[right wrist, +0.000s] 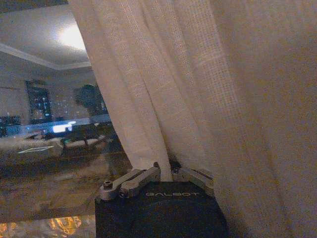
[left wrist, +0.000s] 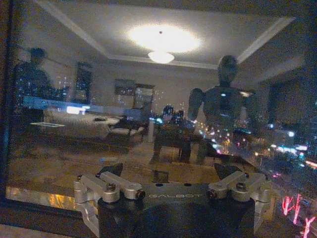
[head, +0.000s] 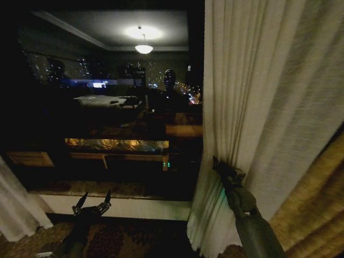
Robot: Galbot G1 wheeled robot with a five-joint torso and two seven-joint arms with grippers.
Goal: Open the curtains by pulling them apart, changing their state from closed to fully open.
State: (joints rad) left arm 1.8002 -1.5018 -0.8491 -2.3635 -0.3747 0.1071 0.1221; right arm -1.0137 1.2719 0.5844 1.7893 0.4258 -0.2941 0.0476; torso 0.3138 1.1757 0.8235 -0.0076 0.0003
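The right hand (head: pixel 219 165) is closed on the inner edge of the right curtain (head: pixel 258 107), pinching a fold so the panel bunches to the right, beside the golden drape (head: pixel 317 209). The left curtain (head: pixel 13 209) hangs far left, clear of the dark window (head: pixel 107 107). The left hand (head: pixel 92 206) hovers low, fingers spread, empty.

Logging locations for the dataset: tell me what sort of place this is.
Probably a hotel room or bedroom at night: a large dark window reflecting a ceiling lamp and a bed, with floor-length sheer curtains and city lights outside.
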